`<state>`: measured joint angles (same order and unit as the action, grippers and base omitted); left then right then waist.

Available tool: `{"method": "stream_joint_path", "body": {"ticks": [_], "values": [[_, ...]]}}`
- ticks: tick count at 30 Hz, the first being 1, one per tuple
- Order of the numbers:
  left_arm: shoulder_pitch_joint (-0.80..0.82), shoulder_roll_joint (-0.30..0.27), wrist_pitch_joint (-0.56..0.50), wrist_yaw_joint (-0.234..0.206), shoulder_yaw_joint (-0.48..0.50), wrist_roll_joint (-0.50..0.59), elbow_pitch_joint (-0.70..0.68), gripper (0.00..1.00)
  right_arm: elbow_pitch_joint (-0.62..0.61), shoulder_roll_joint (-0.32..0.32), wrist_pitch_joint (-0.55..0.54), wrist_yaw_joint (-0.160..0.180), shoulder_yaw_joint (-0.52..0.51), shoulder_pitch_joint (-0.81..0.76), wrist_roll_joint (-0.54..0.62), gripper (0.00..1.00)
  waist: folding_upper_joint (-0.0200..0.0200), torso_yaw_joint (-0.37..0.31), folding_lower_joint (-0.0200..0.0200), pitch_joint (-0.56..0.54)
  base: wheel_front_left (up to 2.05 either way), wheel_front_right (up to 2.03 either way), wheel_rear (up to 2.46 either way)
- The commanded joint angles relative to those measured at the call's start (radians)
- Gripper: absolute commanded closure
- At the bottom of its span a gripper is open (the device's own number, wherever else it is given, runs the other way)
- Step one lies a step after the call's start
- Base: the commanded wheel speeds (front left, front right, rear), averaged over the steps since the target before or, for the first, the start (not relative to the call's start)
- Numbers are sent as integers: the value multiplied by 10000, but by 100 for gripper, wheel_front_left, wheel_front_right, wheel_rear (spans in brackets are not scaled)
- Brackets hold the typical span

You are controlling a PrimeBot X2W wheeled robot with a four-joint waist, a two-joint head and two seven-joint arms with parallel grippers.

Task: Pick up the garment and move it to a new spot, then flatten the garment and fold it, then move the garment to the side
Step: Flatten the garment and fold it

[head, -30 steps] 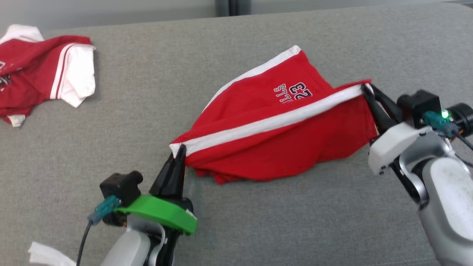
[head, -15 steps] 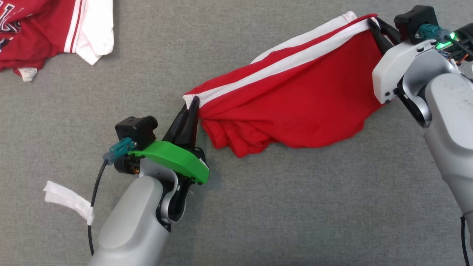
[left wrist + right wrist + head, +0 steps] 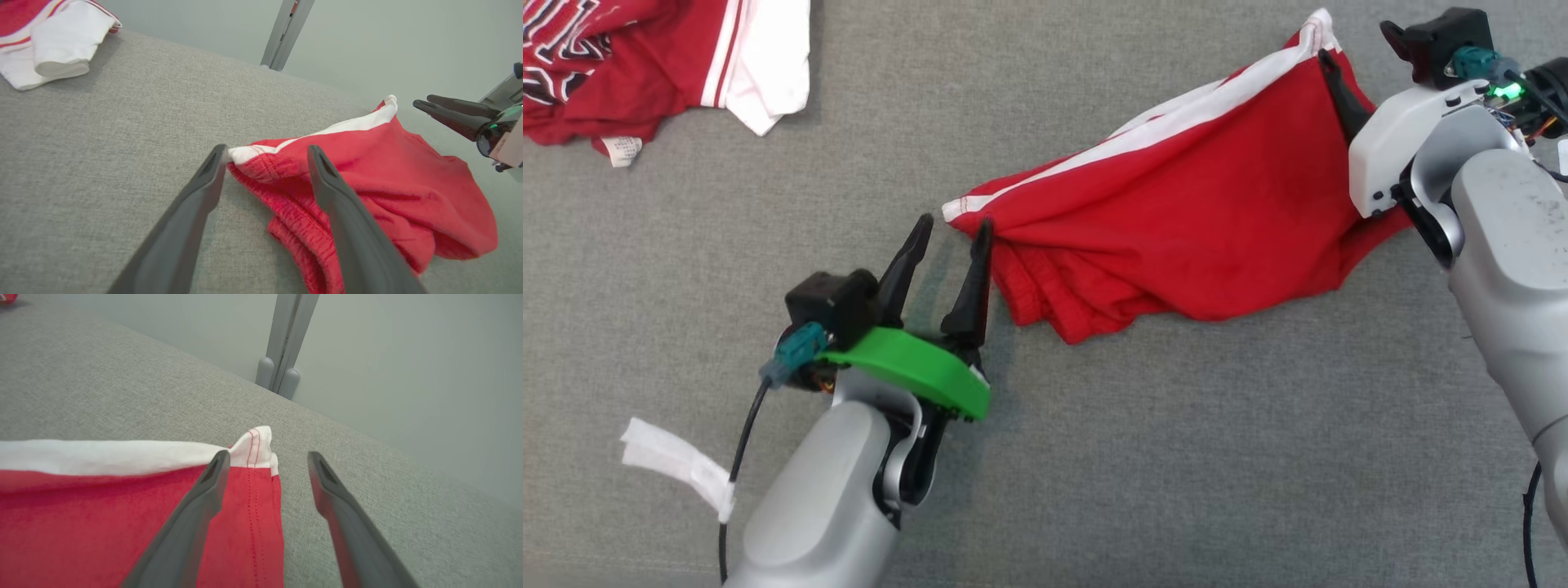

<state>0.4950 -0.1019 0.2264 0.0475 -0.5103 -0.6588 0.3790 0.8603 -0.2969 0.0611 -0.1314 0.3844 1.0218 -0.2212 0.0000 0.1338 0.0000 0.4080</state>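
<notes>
Flanking the red shorts (image 3: 1217,212), left pincer (image 3: 956,222) and right pincer (image 3: 268,455) gape wide, holding nothing.

The left forearm (image 3: 809,506) is showing smooth silver-grey casing, and a bright green wrist plate (image 3: 907,371) is carrying two long, tapering black fingers (image 3: 970,282), a black camera block (image 3: 837,300) and a teal connector (image 3: 792,355) trailing a black cable (image 3: 737,457); the right wrist shell (image 3: 1388,155) is showing white, its green light (image 3: 1505,88) glowing.

Laboratory-style test room: a grey fabric-covered counter (image 3: 1094,490), with a plain pale wall (image 3: 408,375) and a grey upright post (image 3: 286,343) just beyond the counter's far edge.
</notes>
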Motion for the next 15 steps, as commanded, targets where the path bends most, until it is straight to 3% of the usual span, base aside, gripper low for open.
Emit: {"method": "stream_joint_path", "body": {"ticks": [1,15], "values": [[-265,-178,95,-70,19,196,-91,0,175,-35,127,14,22,12,-144,0,0,-7,0,-261,0,0,0],[-2501,-828,393,-963,1089,801,-1300,0,1197,-391,245,14,255,-983,-1316,0,0,-16,0,-1203,0,0,0]]}}
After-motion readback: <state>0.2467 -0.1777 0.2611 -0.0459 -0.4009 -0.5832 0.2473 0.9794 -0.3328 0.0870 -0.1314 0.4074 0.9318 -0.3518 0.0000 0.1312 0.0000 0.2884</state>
